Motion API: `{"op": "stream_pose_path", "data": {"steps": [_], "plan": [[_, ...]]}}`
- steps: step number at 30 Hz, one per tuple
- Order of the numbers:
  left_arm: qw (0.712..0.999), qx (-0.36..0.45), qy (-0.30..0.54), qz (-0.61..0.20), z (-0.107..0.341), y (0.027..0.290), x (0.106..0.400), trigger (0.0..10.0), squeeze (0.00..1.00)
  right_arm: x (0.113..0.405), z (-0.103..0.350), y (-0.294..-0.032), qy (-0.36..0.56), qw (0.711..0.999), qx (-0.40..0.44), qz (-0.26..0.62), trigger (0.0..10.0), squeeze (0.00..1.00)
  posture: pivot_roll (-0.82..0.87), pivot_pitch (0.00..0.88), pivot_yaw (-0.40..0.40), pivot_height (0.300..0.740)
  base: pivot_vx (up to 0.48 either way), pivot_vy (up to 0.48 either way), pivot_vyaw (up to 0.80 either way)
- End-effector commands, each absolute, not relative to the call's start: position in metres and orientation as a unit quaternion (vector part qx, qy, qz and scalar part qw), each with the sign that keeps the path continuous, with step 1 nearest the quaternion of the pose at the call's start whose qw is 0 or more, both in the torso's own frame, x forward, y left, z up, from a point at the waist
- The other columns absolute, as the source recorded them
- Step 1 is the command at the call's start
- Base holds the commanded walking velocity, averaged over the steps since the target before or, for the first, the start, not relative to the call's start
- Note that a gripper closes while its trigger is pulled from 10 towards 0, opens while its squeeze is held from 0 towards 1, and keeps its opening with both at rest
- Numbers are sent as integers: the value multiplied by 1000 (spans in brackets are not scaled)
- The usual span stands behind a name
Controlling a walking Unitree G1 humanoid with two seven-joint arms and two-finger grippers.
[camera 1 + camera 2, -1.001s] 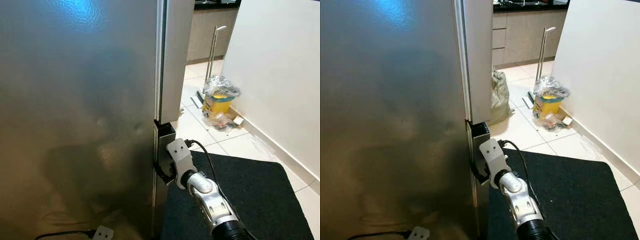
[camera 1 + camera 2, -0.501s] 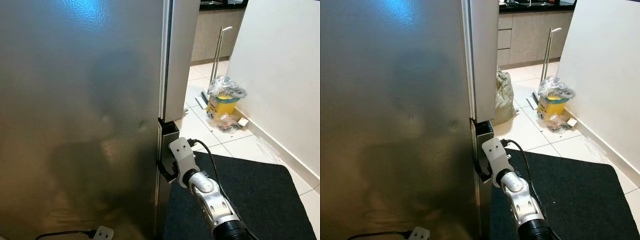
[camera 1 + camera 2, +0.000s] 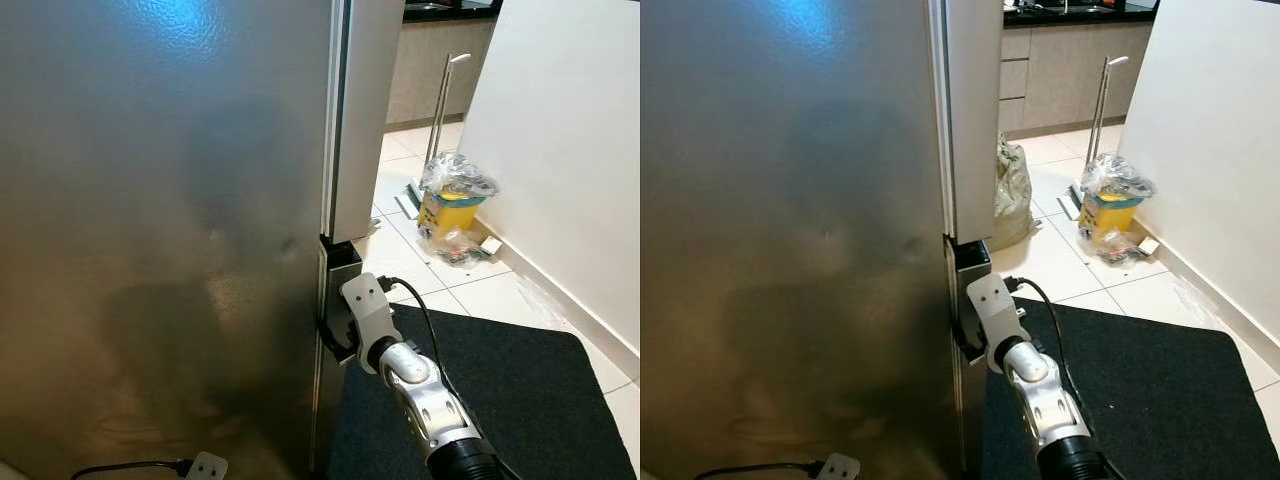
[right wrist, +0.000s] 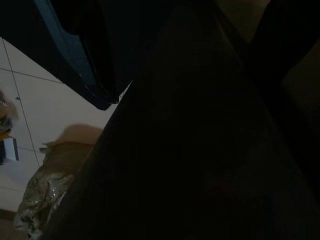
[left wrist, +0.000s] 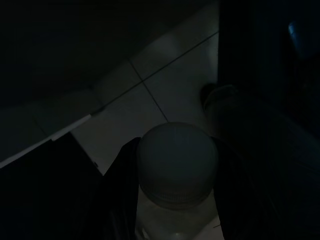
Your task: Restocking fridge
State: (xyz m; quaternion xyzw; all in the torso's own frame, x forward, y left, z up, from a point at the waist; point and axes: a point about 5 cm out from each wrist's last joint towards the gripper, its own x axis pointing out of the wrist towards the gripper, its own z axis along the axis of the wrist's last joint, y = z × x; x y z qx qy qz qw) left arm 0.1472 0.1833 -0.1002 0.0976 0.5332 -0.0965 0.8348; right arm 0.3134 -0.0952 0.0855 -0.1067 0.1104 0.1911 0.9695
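Judging by the pose, the step in hand is opening the fridge: the right gripper (image 3: 335,335) is tucked into the dark notch at the door's right edge, at about 6 o'clock in the head view. Its fingers are hidden in that gap, so I cannot tell how wide they stand or whether they have hooked the edge. The next move likely calls for a steady outward pull, swinging the fridge door (image 3: 160,230) open.

The left gripper (image 5: 175,230) hangs low in shade, clasping a white-capped bottle (image 5: 177,167) (the item to restock, probably) above pale floor tiles.

Beyond, the black mat (image 3: 500,390) lies at 4 o'clock — farther off, a yellow bag-lined bin (image 3: 447,205) at 2 o'clock.
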Motion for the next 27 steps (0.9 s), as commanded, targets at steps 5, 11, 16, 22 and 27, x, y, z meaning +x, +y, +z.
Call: {"op": "stream_pose_path", "data": {"steps": [5,11,16,22,27], "plan": [[833,101,534,-105,-101,180,145,10000,0,336,132,-134,32,993,-98,53,10000,0,-96,25,25,740,0,0,0],[833,101,534,-106,-101,180,145,10000,0,337,132,-139,36,994,-98,39,10000,0,-98,25,25,740,0,0,0],[833,101,534,-106,-101,179,146,10000,0,337,131,-142,42,994,-98,26,10000,0,-99,23,24,740,0,0,0],[833,101,534,-107,-101,179,146,10000,0,338,130,-146,48,994,-98,11,10000,0,-99,23,25,740,0,0,0],[832,102,534,-108,-101,179,146,10000,0,338,129,-149,51,994,-99,2,10000,0,-100,23,25,740,0,0,0]]}}
